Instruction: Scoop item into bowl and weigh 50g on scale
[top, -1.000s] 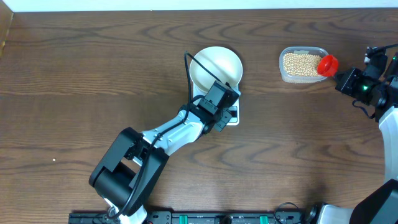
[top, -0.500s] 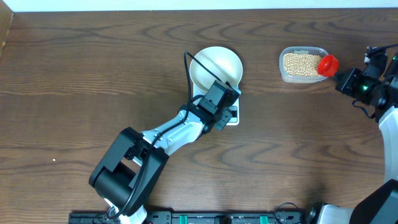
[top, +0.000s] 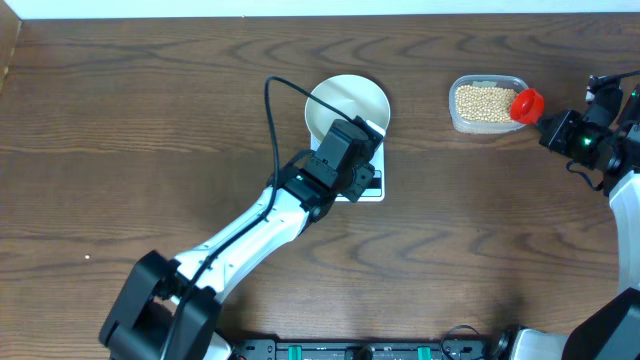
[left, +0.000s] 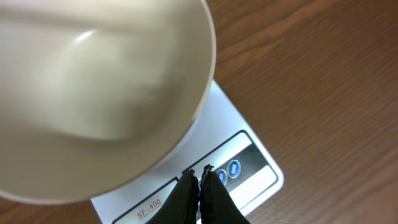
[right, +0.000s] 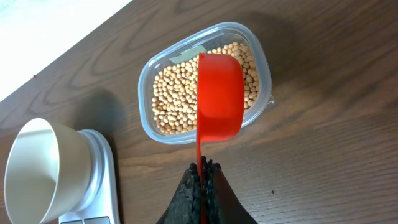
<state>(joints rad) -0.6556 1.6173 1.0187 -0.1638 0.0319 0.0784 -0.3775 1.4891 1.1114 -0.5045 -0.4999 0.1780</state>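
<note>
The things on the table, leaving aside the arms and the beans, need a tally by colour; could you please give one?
White: 2, the bowl and the scale
Red: 1, the scoop
Clear: 1, the tub
Total: 4

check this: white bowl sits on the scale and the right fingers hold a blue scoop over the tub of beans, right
Not quite: the scoop is red, not blue, as the right wrist view shows. The rest is right: bowl on scale, right fingers holding it over the tub of beans.
</note>
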